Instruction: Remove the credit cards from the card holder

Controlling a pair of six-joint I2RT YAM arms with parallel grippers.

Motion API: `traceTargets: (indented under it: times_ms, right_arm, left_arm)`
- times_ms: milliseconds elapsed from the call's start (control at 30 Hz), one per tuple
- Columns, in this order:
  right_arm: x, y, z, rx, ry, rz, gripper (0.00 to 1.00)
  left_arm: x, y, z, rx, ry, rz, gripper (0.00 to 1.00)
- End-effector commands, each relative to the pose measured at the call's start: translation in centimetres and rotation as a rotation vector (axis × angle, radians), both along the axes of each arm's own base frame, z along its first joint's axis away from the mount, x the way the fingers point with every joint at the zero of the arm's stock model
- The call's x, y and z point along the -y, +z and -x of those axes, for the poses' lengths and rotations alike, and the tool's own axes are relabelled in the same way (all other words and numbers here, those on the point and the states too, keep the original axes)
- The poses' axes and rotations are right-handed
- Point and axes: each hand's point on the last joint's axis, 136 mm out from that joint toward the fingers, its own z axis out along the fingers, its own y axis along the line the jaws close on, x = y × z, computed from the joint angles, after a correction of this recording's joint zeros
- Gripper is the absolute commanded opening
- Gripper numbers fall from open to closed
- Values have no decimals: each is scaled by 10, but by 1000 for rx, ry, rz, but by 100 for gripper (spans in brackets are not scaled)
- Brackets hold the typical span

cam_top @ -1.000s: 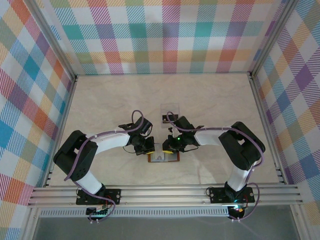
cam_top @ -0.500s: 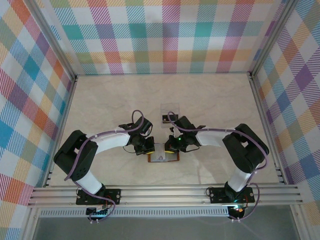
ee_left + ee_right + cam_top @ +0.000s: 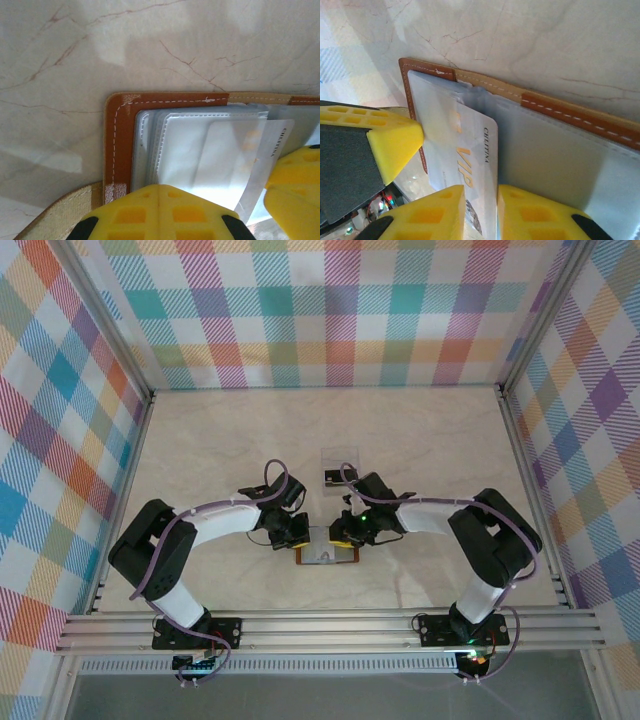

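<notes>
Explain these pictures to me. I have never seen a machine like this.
These are two robot arms bolted at the near edge of a table, each ending in a yellow two-finger gripper. The overhead picture looks down on both; the other two come from wrist cameras. A brown wallet lies open on the table, with a clear plastic square beyond it. The left gripper, shut, rests on the wallet's plastic sleeves. The right gripper has its fingers slightly apart around a pale card sticking out of a sleeve.
</notes>
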Motion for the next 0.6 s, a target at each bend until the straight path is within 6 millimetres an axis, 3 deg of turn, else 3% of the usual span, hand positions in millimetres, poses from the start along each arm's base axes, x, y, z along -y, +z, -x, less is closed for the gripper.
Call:
traceTargets:
  times_ms: [0,200,567]
  right_arm:
    - [-3,-6,5,-40,8,-35,25]
    - [-1,-15,8,-75,13,-8,25]
    - [17,-16,5,-36,-18,86,9]
  left_arm:
    - [-18,-24,15,-59,-11,-115,6]
    - [-17,-25,15,-63,-11,-115,6]
    - [-17,-24,14,-62,-14,-113,6]
